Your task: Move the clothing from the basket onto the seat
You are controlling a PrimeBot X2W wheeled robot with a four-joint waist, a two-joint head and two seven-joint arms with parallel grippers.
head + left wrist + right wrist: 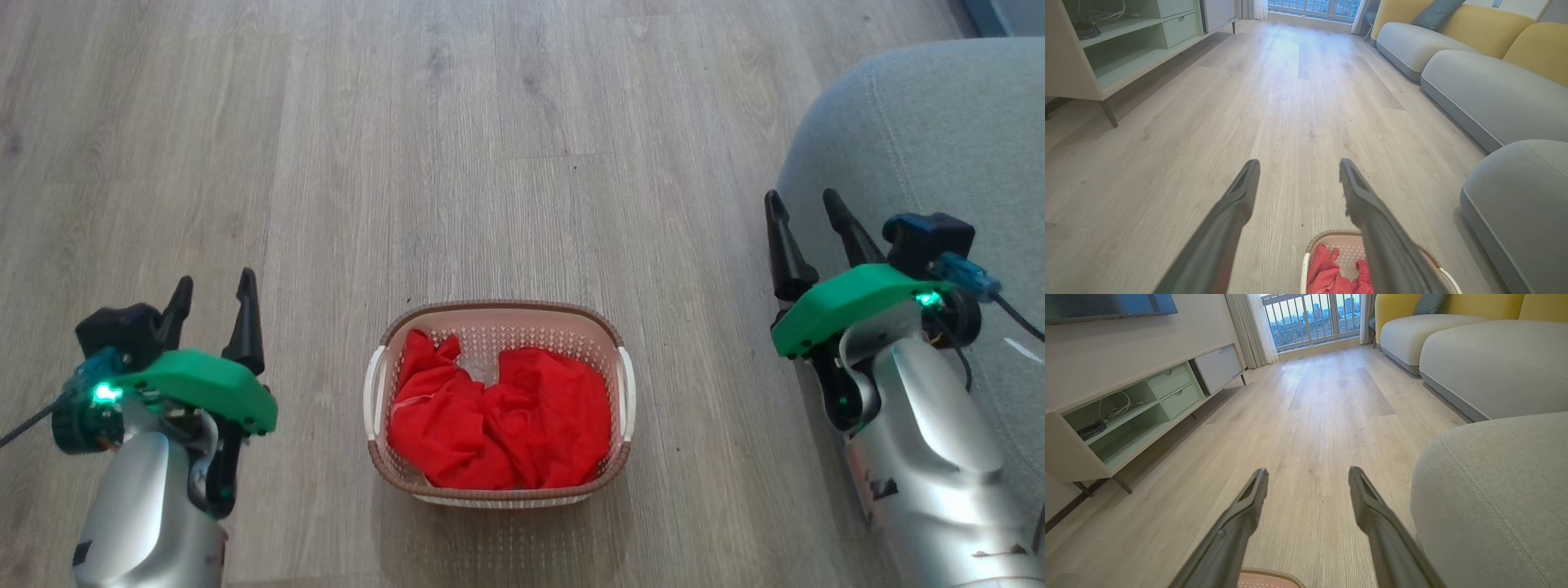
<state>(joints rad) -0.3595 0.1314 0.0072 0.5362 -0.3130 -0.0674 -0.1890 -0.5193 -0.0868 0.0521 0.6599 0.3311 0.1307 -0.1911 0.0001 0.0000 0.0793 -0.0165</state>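
The cream basket (622,384) with a brown rim stands on the wood floor in the middle of the head view. Bright red clothing (498,420) lies bunched inside it. My left gripper (214,290) hangs open to the basket's left, well apart from it. My right gripper (805,206) is open at the right, beside the grey seat (922,131). In the left wrist view the basket (1331,241) and the clothing (1325,273) show behind my right-hand finger, between open jaws (1297,164). The right wrist view has the open gripper (1308,472), the seat (1494,490) and a bit of basket rim (1267,573).
A low white and pale green TV cabinet (1126,416) runs along the left wall. More grey sofa cushions (1486,90) with yellow backs (1494,24) line the right side. A balcony railing (1310,316) and curtains close the far end.
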